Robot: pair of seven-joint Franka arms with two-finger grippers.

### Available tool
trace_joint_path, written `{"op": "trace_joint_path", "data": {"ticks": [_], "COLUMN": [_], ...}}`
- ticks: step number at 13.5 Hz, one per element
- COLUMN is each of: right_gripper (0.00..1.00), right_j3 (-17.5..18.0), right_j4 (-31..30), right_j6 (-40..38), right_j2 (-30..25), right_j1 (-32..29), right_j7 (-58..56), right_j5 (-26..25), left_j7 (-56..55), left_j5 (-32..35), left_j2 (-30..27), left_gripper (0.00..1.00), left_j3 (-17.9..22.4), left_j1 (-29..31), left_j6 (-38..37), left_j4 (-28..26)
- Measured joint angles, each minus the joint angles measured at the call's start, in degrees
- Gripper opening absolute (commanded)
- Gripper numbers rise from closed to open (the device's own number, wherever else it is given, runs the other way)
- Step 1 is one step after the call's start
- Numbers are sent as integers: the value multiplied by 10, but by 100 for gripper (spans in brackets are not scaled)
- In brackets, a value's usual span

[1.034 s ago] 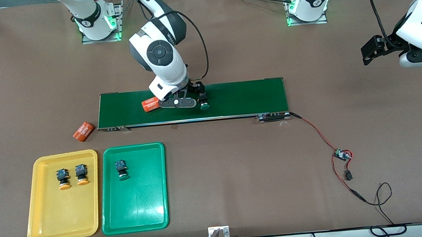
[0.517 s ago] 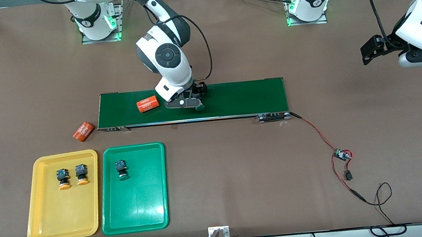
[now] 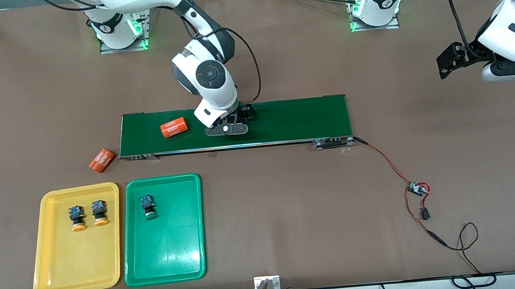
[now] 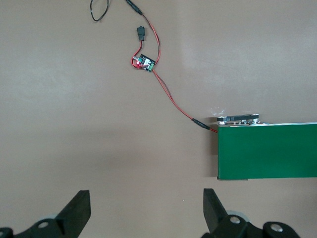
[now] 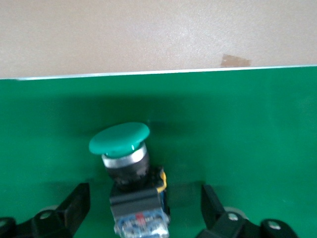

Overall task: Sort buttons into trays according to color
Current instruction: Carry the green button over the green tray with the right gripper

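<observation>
Right wrist view: the green-capped push-button (image 5: pixel 130 183) lies on the conveyor belt (image 5: pixel 247 129), between the right gripper (image 5: pixel 143 208)'s parted fingers — untouched. Small, rigid, light; the smooth domed cap looks slippery — grip the blocky body. Left gripper (image 4: pixel 146 208) waits, fingers apart.

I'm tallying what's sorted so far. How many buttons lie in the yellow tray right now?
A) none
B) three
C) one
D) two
D: two buttons with orange-yellow caps lie side by side in the yellow tray, toward its edge farther from the front camera; the green tray beside it holds one green-capped button.
</observation>
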Motion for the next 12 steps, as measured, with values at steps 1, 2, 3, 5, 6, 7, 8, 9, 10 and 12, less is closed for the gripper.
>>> {"op": "trace_joint_path", "data": {"ticks": [1, 2, 3, 5, 6, 7, 8, 9, 10, 12], "right_gripper": [13, 6, 4, 2, 1, 0, 0, 0, 0, 0], "right_j3": [-1, -1, -1, -2, -2, -2, -2, -3, -4, -7], "right_j4": [0, 2, 3, 8, 11, 15, 20, 28, 34, 38], "right_j6": [1, 1, 1, 1, 1, 1, 1, 1, 1, 1], "right_j2": [1, -1, -4, -9, -13, -16, -19, -20, -20, -19], "right_j1": [-1, -4, -8, -14, -18, -23, -30, -39, -53, -92], "right_j7": [0, 0, 0, 4, 5, 6, 7, 7, 3, -40], "right_j5": [0, 0, 1, 1, 1, 1, 1, 0, 0, 0], "left_j7": [0, 0, 0, 0, 0, 0, 0, 0, 0, 0], "left_j5": [0, 0, -1, -1, -1, -1, -1, -1, -1, -1], "left_j2": [0, 0, 0, 0, 0, 1, 2, 3, 3, 5], "left_gripper": [100, 100, 100, 100, 100, 100, 100, 100, 100, 100], "left_j3": [0, 0, 0, -1, -1, -1, -1, -1, -1, -2], "left_j1": [0, 0, 0, -1, -1, -1, -1, -1, -1, -1], "left_j6": [0, 0, 0, 0, 0, 0, 0, 0, 0, 0], "left_j4": [1, 2, 2, 2, 2, 2, 2, 2, 2, 2]}}
